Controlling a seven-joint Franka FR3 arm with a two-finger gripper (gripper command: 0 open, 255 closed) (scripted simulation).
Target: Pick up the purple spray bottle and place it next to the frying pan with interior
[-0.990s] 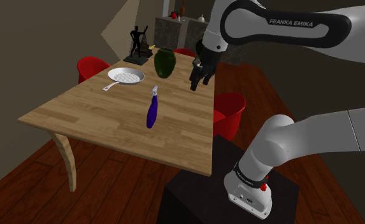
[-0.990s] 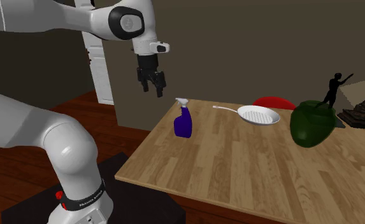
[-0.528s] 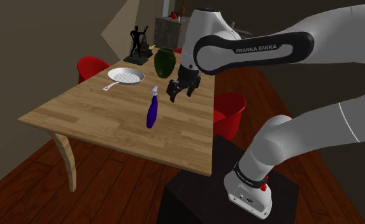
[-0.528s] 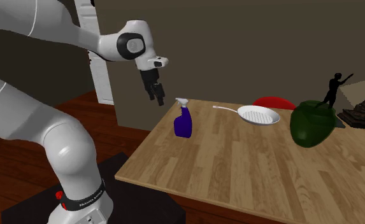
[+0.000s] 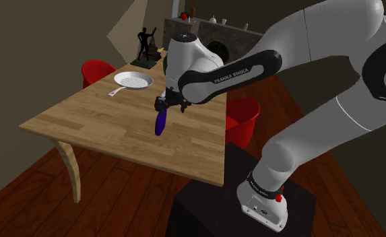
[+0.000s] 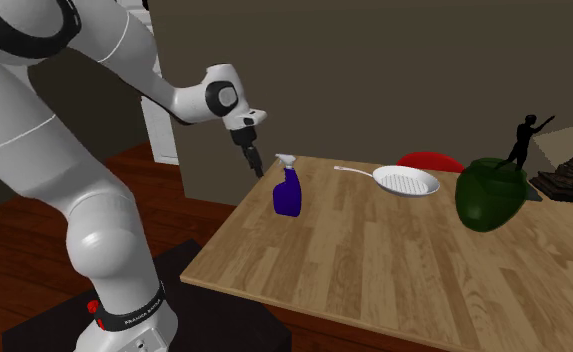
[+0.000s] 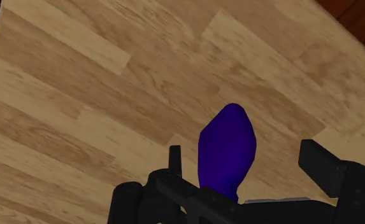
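the gripper (image 6: 255,162) hangs at the head of the purple spray bottle (image 6: 288,192), its black fingers (image 7: 324,167) spread apart in the wrist view with the bottle's body between them, neither touching it. the bottle stands upright on the wooden table (image 6: 374,270) near the edge by the arm, well apart from the white frying pan (image 6: 406,181), which lies nearer a dark green vase (image 6: 489,195).

The desk (image 5: 97,124) is pale, matt wood with clear grain. The spray bottle (image 7: 227,149) has a smooth, glossy purple body. The floor (image 5: 104,209) is dark, faintly shiny wooden boards.
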